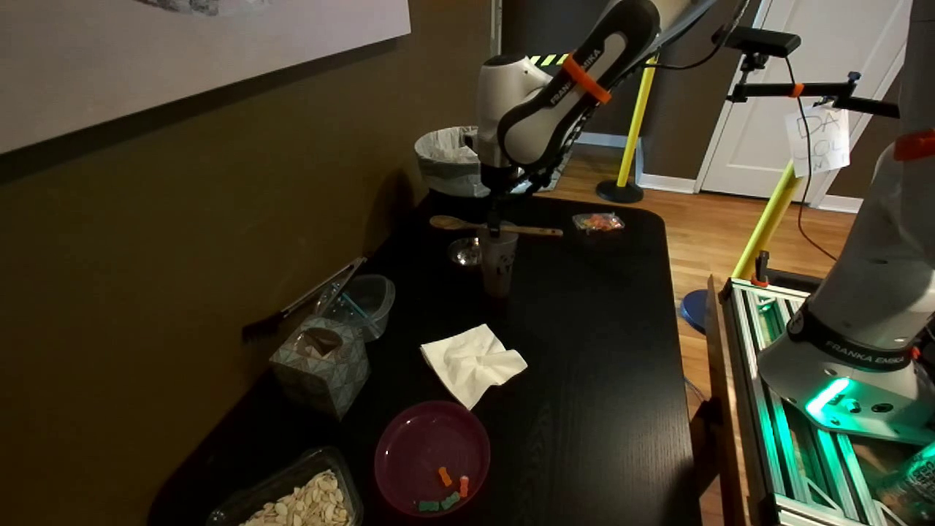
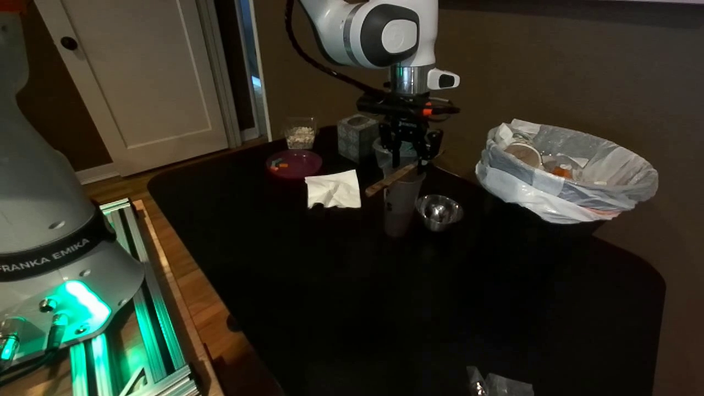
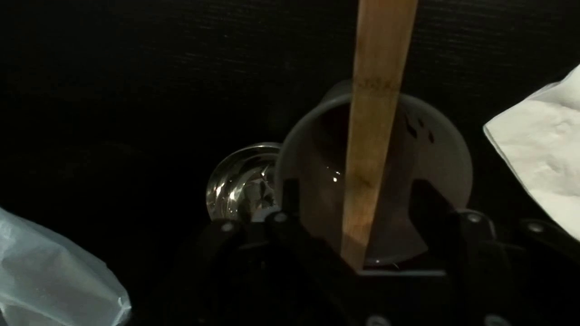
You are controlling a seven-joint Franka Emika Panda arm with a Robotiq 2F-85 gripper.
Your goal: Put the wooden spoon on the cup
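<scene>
Spoon head: exterior view only.

One spoon, one cup, one napkin

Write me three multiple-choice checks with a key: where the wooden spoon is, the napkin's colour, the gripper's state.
1. Where is the wooden spoon? A) across the mouth of the cup; B) upright inside it; C) underneath it.
2. What colour is the napkin? A) green; B) black; C) white.
3. How is the gripper? A) shut on the wooden spoon; B) open; C) shut on nothing.

1A: the wrist view shows it spanning the opening.
2C: both exterior views show it white.
3B: the wrist view shows gaps either side of the wooden spoon.
</scene>
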